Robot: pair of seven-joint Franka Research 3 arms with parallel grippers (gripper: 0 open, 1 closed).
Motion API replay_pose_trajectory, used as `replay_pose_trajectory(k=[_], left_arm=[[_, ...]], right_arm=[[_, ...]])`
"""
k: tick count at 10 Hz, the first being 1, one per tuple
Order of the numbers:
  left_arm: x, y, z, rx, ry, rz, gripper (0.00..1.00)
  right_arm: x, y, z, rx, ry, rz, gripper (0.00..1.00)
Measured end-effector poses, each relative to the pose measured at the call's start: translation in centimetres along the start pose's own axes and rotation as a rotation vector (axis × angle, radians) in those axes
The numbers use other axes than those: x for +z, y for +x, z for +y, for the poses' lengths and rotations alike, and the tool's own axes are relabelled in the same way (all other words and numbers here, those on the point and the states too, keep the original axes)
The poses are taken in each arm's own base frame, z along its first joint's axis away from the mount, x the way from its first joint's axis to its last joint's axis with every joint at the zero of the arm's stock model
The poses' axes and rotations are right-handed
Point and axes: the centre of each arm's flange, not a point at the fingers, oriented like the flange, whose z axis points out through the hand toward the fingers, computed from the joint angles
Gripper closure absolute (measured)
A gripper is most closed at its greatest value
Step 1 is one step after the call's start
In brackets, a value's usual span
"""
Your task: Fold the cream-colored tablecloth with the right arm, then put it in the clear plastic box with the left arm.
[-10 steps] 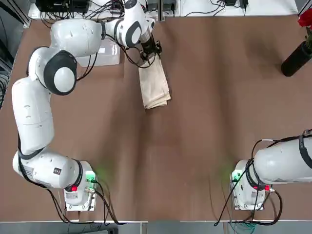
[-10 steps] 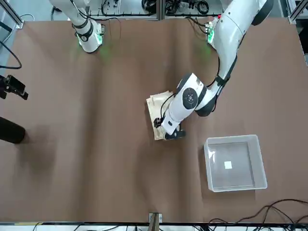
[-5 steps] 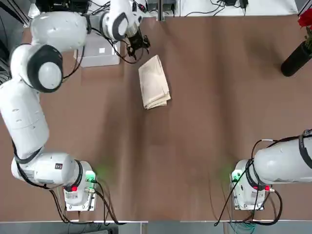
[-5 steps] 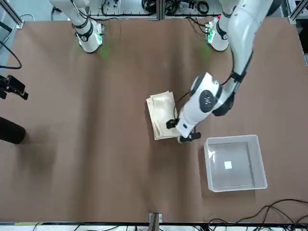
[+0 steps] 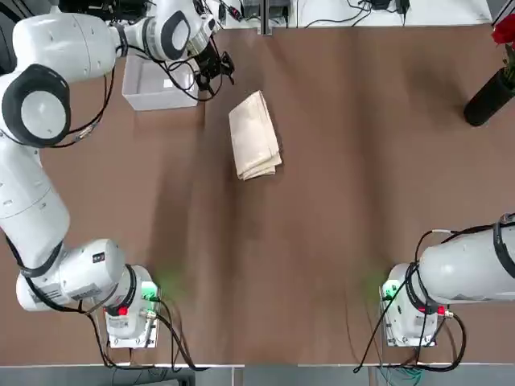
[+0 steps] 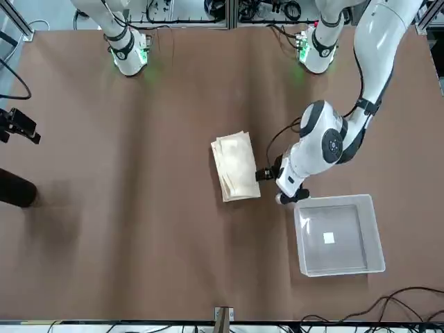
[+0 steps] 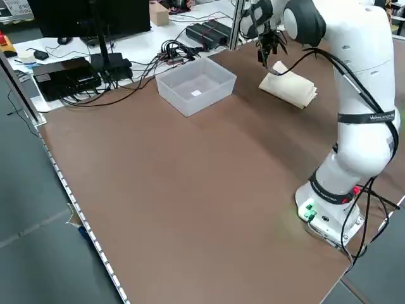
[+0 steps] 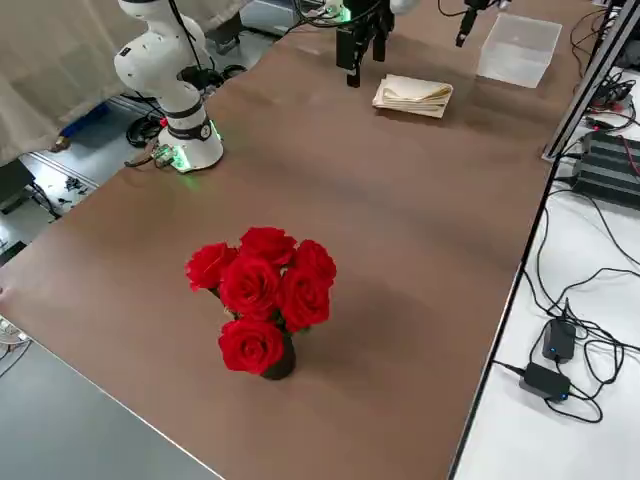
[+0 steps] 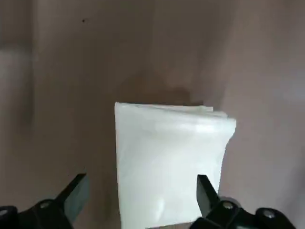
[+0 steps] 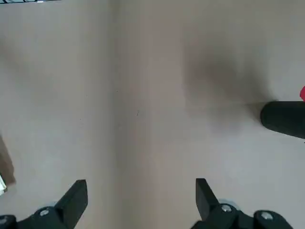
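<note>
The cream-colored tablecloth (image 5: 255,135) lies folded into a narrow stack on the brown table (image 5: 346,201), also visible from the front (image 6: 236,166) and the side (image 7: 288,87). The clear plastic box (image 5: 157,84) (image 6: 338,234) stands to the cloth's left at the far edge, with nothing in it. My left gripper (image 5: 213,68) (image 6: 272,186) hovers open between cloth and box, holding nothing. In the left wrist view the tablecloth (image 9: 167,162) shows past the spread fingers (image 9: 74,195). My right gripper (image 8: 362,50) hangs high over the table, open (image 10: 138,200) and holding nothing.
A dark vase of red roses (image 8: 262,300) stands at the far right corner (image 5: 491,96). Cables and black electronics (image 7: 69,73) lie on the white bench beyond the far edge. The arm bases (image 5: 129,310) (image 5: 410,310) sit at the near edge.
My left gripper has left the cloth's far end and swung left toward the box, empty. The tablecloth stays where it lay. The right arm has not moved.
</note>
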Motion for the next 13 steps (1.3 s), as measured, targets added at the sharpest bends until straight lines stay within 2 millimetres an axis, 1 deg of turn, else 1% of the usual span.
replay_pose_trajectory(k=[1, 2, 3, 4, 6, 7, 8, 9, 10, 11, 13], left_arm=[[-1.2, -0.2, 0.4, 0.006, -0.016, 0.01, 0.0], [-2.2, -0.1, 0.2, 0.004, -0.021, 0.023, 0.0], [-2.4, -0.1, 0.0, 0.008, -0.018, 0.026, 0.0], [-1.7, -0.3, 0.0, 0.011, -0.002, 0.023, 0.0], [1.2, -0.4, -0.4, 0.012, 0.065, 0.017, 0.0], [2.0, -0.3, -0.6, 0.019, 0.067, 0.004, 0.0], [1.8, -0.1, -1.4, 0.024, 0.049, -0.006, 0.0], [1.1, -0.1, -2.5, 0.03, 0.021, -0.012, 0.0], [0.5, -0.5, -3.6, 0.035, -0.001, -0.014, 0.0], [0.7, -1.2, -4.5, 0.039, -0.024, -0.013, 0.0], [2.9, -2.6, -5.7, 0.045, -0.095, 0.003, 0.0]], right_arm=[[0.0, 0.0, 0.0, 0.0, 0.0, 0.0, 0.0], [0.0, 0.0, 0.0, 0.0, 0.0, 0.0, 0.0], [0.0, 0.0, 0.0, 0.0, 0.0, 0.0, 0.0], [0.0, 0.0, 0.0, 0.001, 0.0, 0.0, 0.0], [0.0, 0.0, 0.1, 0.001, 0.0, 0.0, 0.0], [0.0, 0.0, 0.0, 0.001, 0.0, 0.0, 0.0], [0.0, 0.0, 0.0, 0.001, 0.0, 0.0, 0.0], [0.0, 0.0, 0.0, 0.001, 0.0, 0.0, 0.0], [0.0, 0.0, 0.0, 0.001, 0.0, 0.0, 0.0], [0.0, 0.0, 0.1, 0.001, 0.0, 0.0, 0.0], [0.0, 0.0, 0.0, 0.001, 0.0, 0.0, 0.0]])
